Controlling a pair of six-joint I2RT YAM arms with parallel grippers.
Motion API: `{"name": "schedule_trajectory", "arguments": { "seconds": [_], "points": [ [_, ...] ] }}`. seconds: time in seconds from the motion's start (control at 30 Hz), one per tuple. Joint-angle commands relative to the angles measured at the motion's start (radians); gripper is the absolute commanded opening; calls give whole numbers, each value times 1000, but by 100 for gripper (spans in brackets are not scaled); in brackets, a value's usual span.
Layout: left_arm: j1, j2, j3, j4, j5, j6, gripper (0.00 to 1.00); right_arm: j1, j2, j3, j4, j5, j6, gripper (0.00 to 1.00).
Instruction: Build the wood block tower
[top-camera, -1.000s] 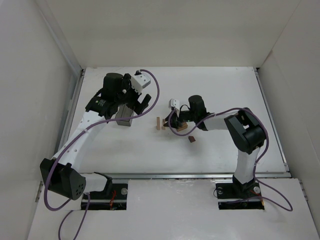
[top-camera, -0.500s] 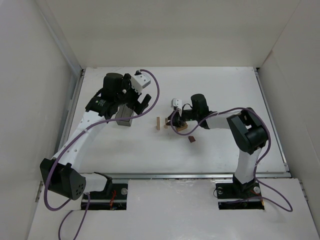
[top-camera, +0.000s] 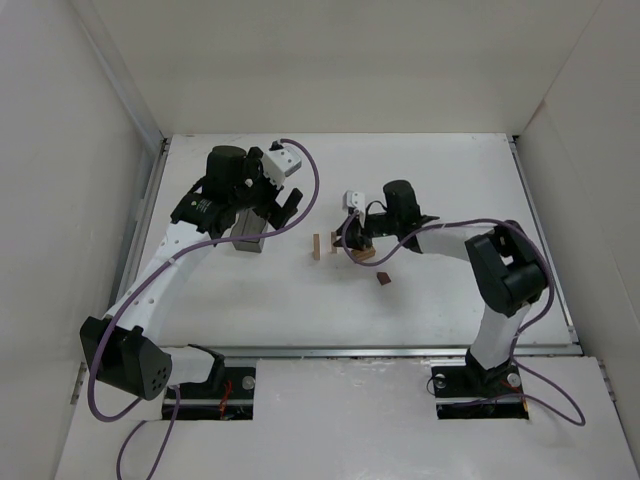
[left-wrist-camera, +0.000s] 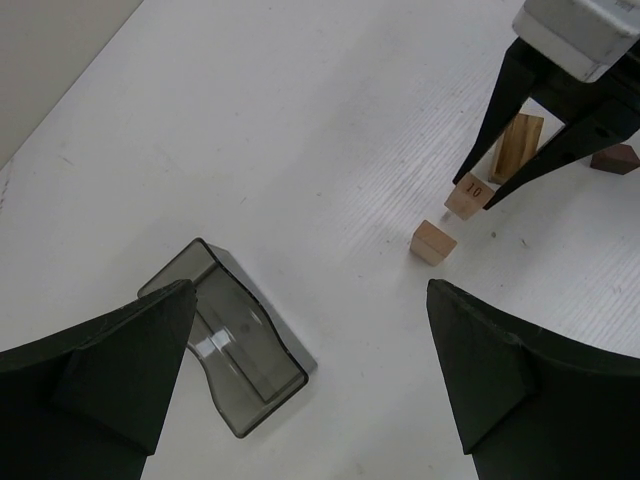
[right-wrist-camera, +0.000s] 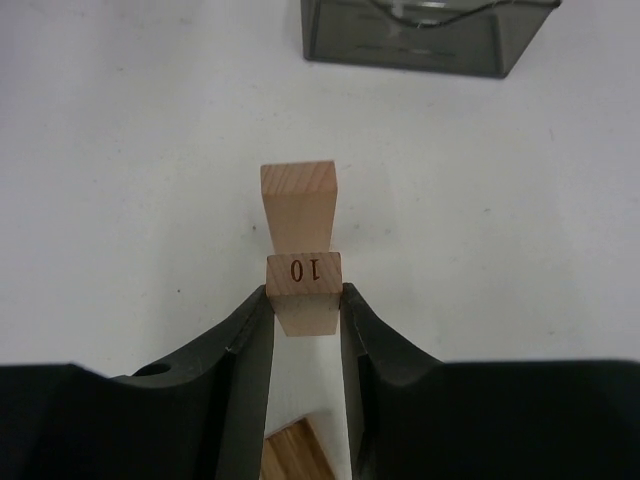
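**Pinching the stamped block beside its upright neighbour**

Gripping a small light-tan stamped block (right-wrist-camera: 305, 285), marked "10", in the right gripper (right-wrist-camera: 304, 300), with the jaws pinching it by two opposite sides and the marked face turned toward the wrist camera. Holding it low near the middle of the white table (top-camera: 440, 180), just beside an upright block (right-wrist-camera: 298, 205) of the same pale wood standing on the far side of it. Lining the two up one behind the other in the right wrist view. Keeping them apart by a narrow strip of table in the left wrist view. Keeping the gripped block lifted clear of the table, not resting on it.

Leaving a third tan piece (left-wrist-camera: 517, 145) behind the right fingers (left-wrist-camera: 497, 110), on the wrist side, partly hidden by them. Leaving the dark reddish-brown block (top-camera: 383, 280) lying alone on the table, nearer the arm bases and apart from the pale pieces. Showing no stack yet: every piece either at table level or in the grip.

Hanging the left gripper (left-wrist-camera: 310, 295) with its jaws spread wide and clamping nothing, above a dark translucent grey box (left-wrist-camera: 225, 350). Framing that box under the left-hand finger in the wrist view, lying flat on the table, well apart from the blocks and to their left in the overhead view.
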Motion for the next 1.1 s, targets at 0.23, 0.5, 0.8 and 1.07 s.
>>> {"name": "schedule_trajectory", "arguments": {
  "seconds": [0.23, 0.5, 0.8, 1.07],
  "points": [
    [2, -52, 0, 38, 6, 25, 100, -61, -216, -14, 256, -61, 271, 16],
    [-51, 43, 183, -132, 373, 193, 100, -81, -246, -20, 797, -149, 723, 16],
    [-93, 139, 335, -156, 461, 226, 97, -81, -198, -43, 1359, -123, 1072, 16],
    [-133, 158, 335, -165, 481, 250, 77, -81, -209, -65, 1456, -107, 1132, 15]
  ]
}}
